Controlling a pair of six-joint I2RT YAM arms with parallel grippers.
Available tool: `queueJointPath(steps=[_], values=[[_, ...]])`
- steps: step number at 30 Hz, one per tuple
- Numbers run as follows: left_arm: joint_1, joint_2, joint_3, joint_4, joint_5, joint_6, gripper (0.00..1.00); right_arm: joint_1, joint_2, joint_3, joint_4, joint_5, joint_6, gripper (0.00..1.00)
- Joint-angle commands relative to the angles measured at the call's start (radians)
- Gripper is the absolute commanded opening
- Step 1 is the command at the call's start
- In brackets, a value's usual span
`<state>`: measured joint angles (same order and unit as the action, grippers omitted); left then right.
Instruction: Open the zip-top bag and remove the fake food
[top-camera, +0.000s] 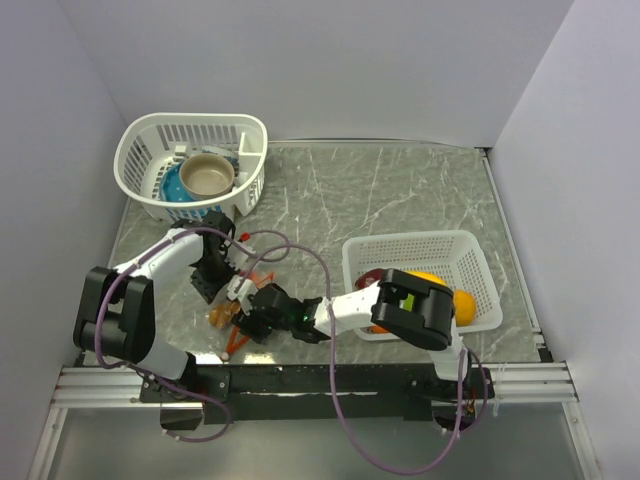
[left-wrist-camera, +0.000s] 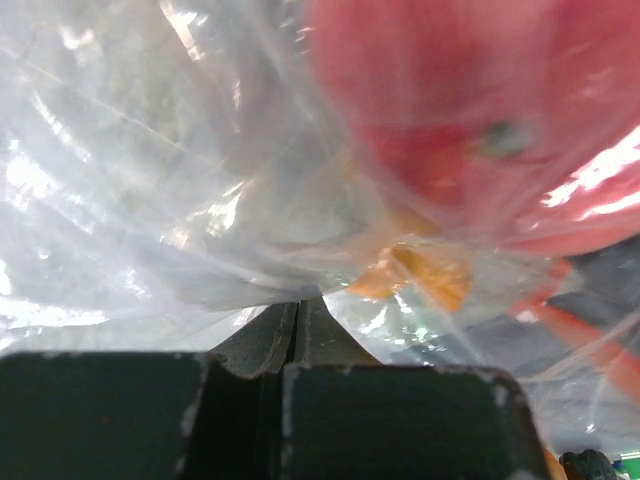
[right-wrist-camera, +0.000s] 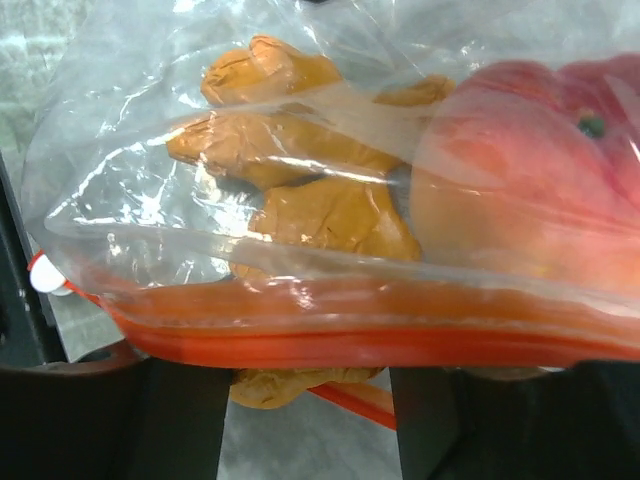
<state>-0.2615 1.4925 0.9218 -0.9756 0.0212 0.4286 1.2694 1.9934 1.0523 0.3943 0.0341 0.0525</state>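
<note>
Clear, crinkled plastic of the zip-top bag (right-wrist-camera: 150, 150) is seen between the two arms, at the near left of the grey marbled bench (top-camera: 400, 190) and close to the arms' bases. The left gripper (left-wrist-camera: 298, 318) is shown with its jaws pressed together on a fold of the bag's film, so that side is pinched. The right gripper (top-camera: 252, 318) is stretched across from the right side. Its jaws are seen standing apart, with a dark finger (right-wrist-camera: 170, 420) on either side of a gap. The bag's orange-red zip strip (right-wrist-camera: 380, 345) is laid across in front of both fingers, and whether it is touched by them cannot be told. Fake food (right-wrist-camera: 330, 215) is seen inside the bag: a knobbly orange-brown piece (right-wrist-camera: 270, 140) and, touching it on the right, a round peach-red fruit (right-wrist-camera: 530, 190). Well apart to the right, a white mesh basket (top-camera: 480, 255) is seen holding a yellow piece (top-camera: 430, 278), an orange piece (top-camera: 463, 305) and a dark red piece (top-camera: 370, 277). At the far left a second white basket (top-camera: 135, 165) is seen holding a tan bowl (top-camera: 207, 175) and a blue dish (top-camera: 172, 188)
</note>
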Motion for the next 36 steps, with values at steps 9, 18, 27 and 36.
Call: queueJointPath(steps=[9,18,27,36], values=[[-0.004,0.006,-0.011,0.071,-0.066,0.015,0.01,0.001,-0.463,-0.235,-0.296,0.109,0.131,0.31],[-0.004,0.028,-0.014,0.1,-0.072,0.009,0.01,-0.008,-0.799,-0.305,-0.646,0.28,0.275,0.27],[-0.005,0.005,0.011,0.063,-0.037,0.002,0.01,-0.303,-1.059,-0.385,-0.873,0.845,0.702,0.45],[-0.005,0.011,0.026,0.066,-0.029,-0.001,0.01,-0.357,-1.011,-0.339,-0.849,0.693,0.633,1.0]])
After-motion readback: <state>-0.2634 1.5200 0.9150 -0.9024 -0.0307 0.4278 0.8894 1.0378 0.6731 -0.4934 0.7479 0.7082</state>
